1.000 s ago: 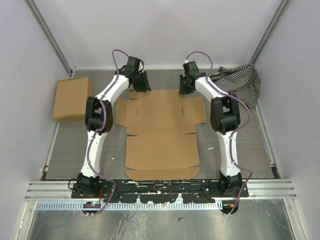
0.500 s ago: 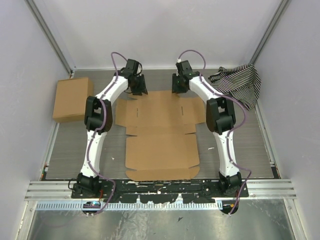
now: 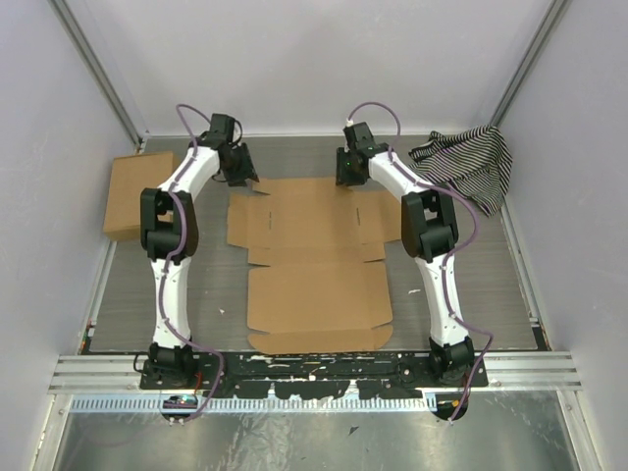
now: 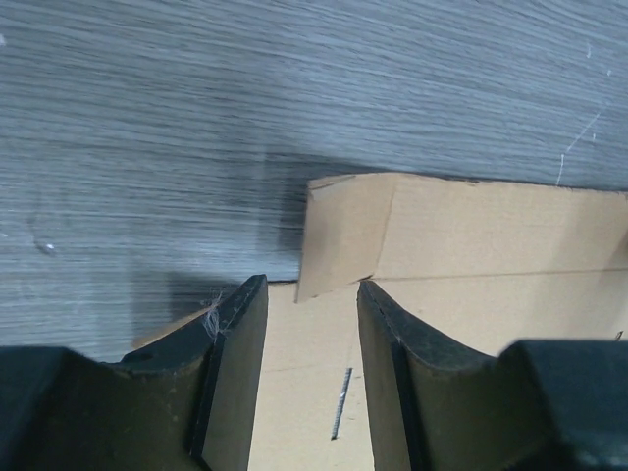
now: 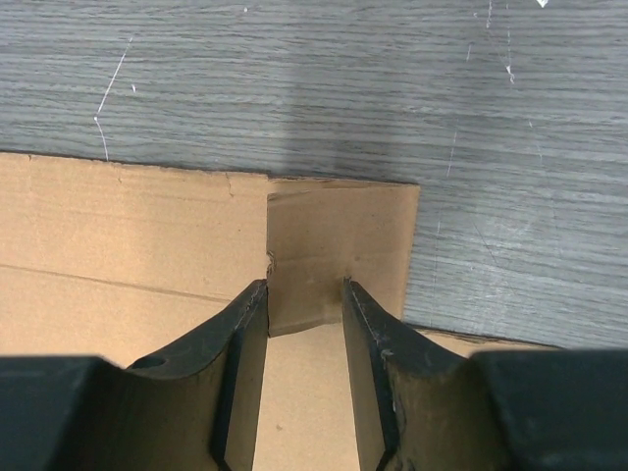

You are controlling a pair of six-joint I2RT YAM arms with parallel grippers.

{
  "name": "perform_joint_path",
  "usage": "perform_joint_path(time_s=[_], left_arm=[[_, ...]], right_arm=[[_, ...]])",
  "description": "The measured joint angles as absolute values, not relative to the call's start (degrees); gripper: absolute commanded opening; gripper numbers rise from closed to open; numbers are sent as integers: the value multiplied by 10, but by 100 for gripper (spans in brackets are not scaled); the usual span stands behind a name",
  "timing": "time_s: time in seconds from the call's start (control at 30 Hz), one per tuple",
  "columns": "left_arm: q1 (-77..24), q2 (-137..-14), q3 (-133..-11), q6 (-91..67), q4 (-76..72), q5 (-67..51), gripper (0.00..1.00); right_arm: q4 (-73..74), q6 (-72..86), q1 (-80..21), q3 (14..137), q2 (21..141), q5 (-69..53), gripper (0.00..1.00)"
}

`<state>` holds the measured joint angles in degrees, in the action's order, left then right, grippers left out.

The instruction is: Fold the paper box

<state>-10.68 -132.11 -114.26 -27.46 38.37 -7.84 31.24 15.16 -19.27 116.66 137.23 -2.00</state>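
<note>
As I look down from above, the worktop (image 3: 128, 294) is grey with thin wood lines. Plain white walls (image 3: 314, 59) stand at its left, far and right sides. A metal rail (image 3: 98, 371) runs along the near edge, where my two arms are bolted on.

A brown cardboard slab (image 3: 128, 196) lies at the left edge, close to the far left corner. The elbow of my left arm hides a bit of it in the top view. A striped cloth (image 3: 471, 162), black and white, sits bunched up in the far right corner, near my right arm. Both are apart from the paper box.

The paper box (image 3: 314, 285) lies flat as an open sheet in the middle of the worktop. One wide panel points to the near edge, and the side flaps spread out nearer the far edge.

My left gripper (image 3: 238, 167) hangs low over the far left corner of the sheet. Its fingers (image 4: 231, 363) are spread apart and pinch nothing. The left corner flap (image 4: 343, 231) shows just past the tips. My right gripper (image 3: 348, 169) hangs low over the sheet's far edge, on the right. Its fingers (image 5: 235, 363) are spread apart too, with nothing pinched, and the right corner flap (image 5: 339, 245) lies just past them. I cannot tell if any fingertip touches the cardboard.
</note>
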Motion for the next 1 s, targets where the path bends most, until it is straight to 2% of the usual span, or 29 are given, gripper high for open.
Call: perform_joint_path(time_s=[0.53, 1.0], left_arm=[[-107, -1359, -1174, -296, 368, -119, 47], [-112, -1360, -1175, -276, 392, -81, 47]], right_arm=[[309, 152, -191, 1167, 1373, -19, 40], [309, 154, -189, 1167, 1373, -22, 40]])
